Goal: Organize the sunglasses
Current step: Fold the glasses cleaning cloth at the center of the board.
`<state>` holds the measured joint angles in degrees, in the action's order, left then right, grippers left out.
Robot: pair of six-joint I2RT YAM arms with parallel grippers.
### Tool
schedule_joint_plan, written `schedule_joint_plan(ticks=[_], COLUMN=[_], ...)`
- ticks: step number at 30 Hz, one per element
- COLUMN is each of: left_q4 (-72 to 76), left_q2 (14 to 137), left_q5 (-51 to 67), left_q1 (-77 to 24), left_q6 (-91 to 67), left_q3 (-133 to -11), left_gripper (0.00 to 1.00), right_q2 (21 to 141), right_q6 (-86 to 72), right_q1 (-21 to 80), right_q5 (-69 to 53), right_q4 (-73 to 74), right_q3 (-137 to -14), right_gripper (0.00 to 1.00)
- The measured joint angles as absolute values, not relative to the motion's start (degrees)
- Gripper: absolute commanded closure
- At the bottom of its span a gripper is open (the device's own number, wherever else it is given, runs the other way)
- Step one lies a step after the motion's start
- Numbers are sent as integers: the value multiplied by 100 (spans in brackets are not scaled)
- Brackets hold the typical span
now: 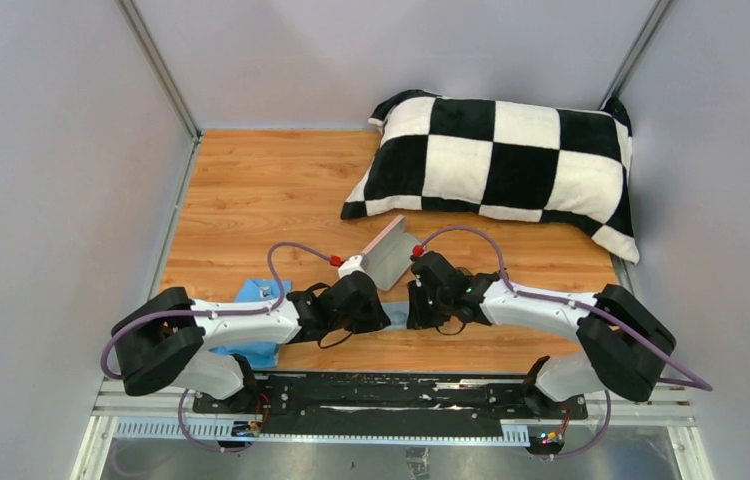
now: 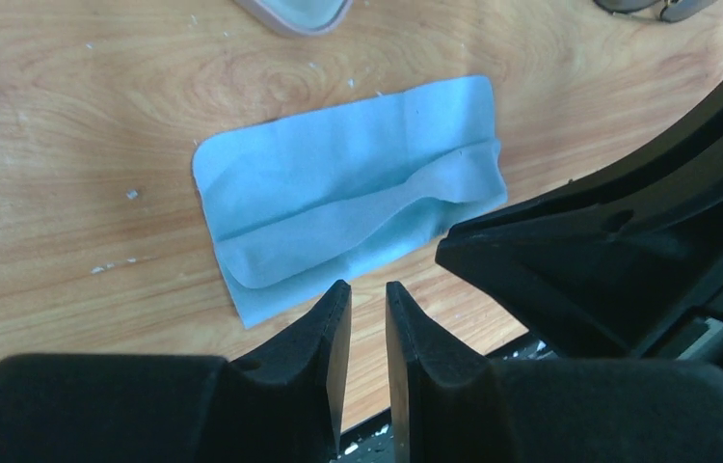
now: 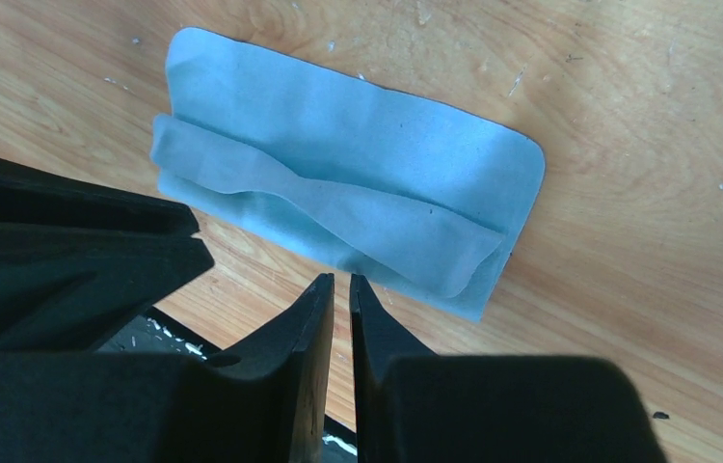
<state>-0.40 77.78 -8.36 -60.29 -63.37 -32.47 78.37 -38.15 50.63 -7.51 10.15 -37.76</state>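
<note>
Only part of the sunglasses point(image 2: 658, 8) shows, dark-framed, at the top right edge of the left wrist view. A folded light-blue cloth point(image 2: 353, 193) lies flat on the wood just beyond both grippers and also shows in the right wrist view point(image 3: 348, 207). The pink case point(image 1: 388, 252) stands open behind the cloth. My left gripper point(image 2: 368, 285) hovers at the cloth's near edge, its jaws a little apart and empty. My right gripper point(image 3: 341, 277) faces it from the other side, closed to a thin slit with nothing in it.
A black-and-white checkered pillow point(image 1: 496, 165) fills the back right of the wooden table point(image 1: 251, 190). A blue object point(image 1: 259, 298) lies under the left arm. The black rail point(image 1: 391, 392) runs along the near edge. Grey walls enclose the sides.
</note>
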Motion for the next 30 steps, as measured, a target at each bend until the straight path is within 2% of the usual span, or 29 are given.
schedule_joint_plan(ticks=[19, 25, 30], left_q4=[-239, -316, -379], left_q2=[7999, 8003, 8003], left_q5=[-1037, -1059, -1059], left_q1=[-5835, -5826, -5826], left_q6=[-6014, -5955, -5955], left_q3=[-3605, -3673, -3673], left_gripper=[75, 75, 74], right_q2=[8241, 8189, 7596], right_q6=[-3743, -3760, -3791], right_q1=[4915, 4908, 4908], right_q5=[-622, -648, -753], right_q4=[1028, 1072, 1273], right_q3=[-4084, -4080, -3927], right_gripper=[83, 74, 74])
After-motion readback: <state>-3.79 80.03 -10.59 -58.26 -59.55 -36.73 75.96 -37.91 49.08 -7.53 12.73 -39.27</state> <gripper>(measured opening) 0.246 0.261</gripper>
